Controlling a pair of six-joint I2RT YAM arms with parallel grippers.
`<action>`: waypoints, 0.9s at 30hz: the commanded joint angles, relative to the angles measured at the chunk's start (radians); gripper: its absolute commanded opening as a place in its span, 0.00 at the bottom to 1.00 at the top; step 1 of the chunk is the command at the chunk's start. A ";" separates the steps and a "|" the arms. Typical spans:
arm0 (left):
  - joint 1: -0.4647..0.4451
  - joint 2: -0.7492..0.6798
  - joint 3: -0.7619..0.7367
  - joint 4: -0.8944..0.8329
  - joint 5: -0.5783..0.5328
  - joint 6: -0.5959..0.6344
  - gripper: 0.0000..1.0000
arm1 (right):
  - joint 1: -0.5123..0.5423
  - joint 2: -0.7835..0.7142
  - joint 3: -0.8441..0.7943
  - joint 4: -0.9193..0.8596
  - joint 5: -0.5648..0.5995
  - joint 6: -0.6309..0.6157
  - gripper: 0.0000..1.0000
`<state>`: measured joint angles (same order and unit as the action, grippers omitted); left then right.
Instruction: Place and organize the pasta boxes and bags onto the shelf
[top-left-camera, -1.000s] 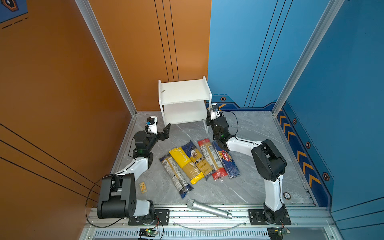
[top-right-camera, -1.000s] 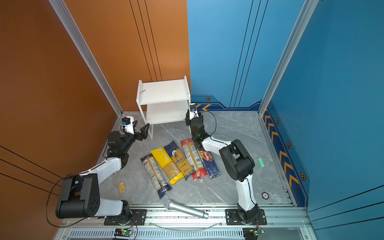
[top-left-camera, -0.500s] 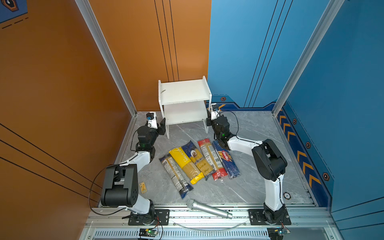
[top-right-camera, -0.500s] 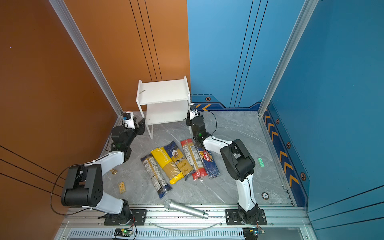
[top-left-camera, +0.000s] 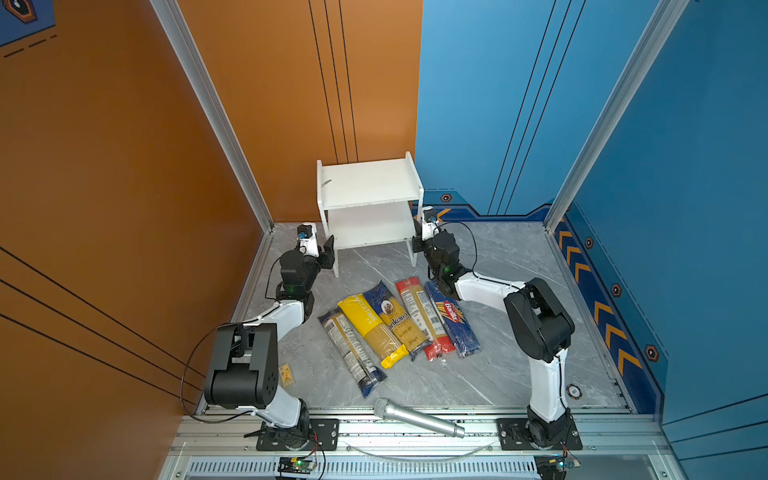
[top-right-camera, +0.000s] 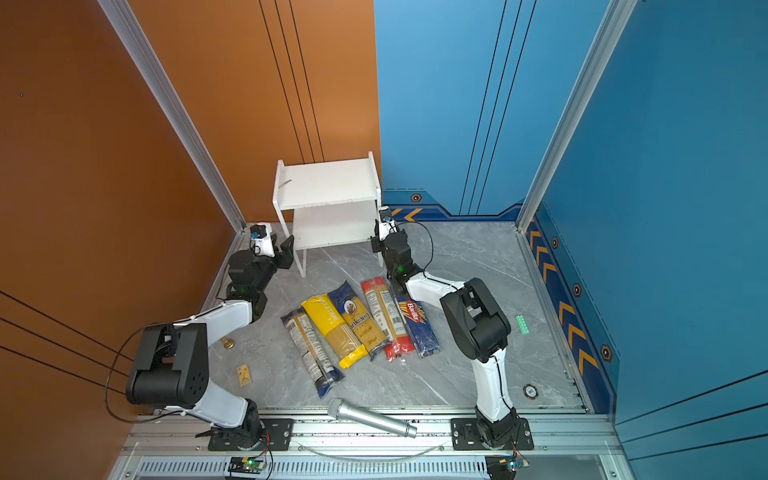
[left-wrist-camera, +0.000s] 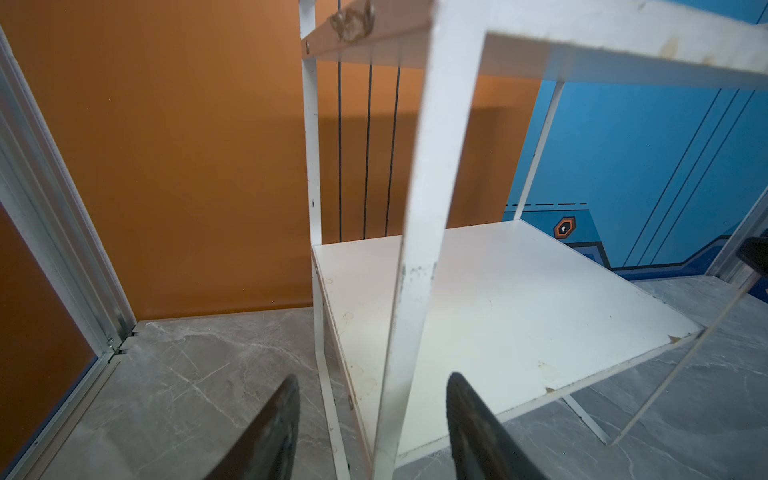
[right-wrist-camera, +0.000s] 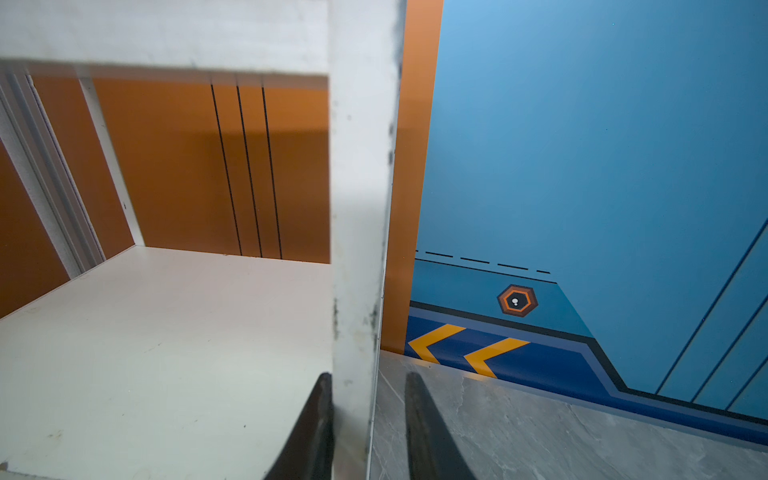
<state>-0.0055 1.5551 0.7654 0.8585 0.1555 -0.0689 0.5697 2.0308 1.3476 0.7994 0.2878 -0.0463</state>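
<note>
Since the shelf (top-left-camera: 368, 183) is light and stands on thin legs at the back of the worktop (top-left-camera: 519, 257), close to the corner of the walls, I judge that the main danger is an uneven pull. If one arm draws its leg before the other arm has a firm hold, the shelf may turn, tip forward or slip out of one grip. A second danger comes from the pasta packs (top-left-camera: 399, 324). They lie flat in a row just in front of the shelf, none on a board yet, so a shelf dragged forward could push them.

The left front leg (left-wrist-camera: 415, 249) stands between the left jaws, which are spread, with free space on both sides of it; they pinch nothing. The right front leg (right-wrist-camera: 357, 249) stands between the right jaws, which are much narrower. One finger (right-wrist-camera: 311, 432) seems to touch the leg, but beside the other a thin strip of worktop shows, so the hold does not look complete. A silver microphone (top-left-camera: 415, 417) lies at the front edge, well apart from the shelf.
</note>
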 joint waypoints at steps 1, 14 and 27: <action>-0.011 0.018 0.032 0.023 -0.046 -0.008 0.57 | -0.018 -0.019 0.019 -0.002 0.019 0.009 0.26; -0.033 0.066 0.059 0.066 -0.097 -0.028 0.51 | -0.016 -0.014 0.021 0.004 0.024 0.011 0.19; -0.039 0.089 0.063 0.089 -0.112 -0.046 0.39 | -0.015 -0.018 0.020 0.004 0.026 0.006 0.04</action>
<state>-0.0380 1.6249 0.8005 0.9188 0.0666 -0.1024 0.5709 2.0308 1.3476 0.7998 0.2653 -0.0250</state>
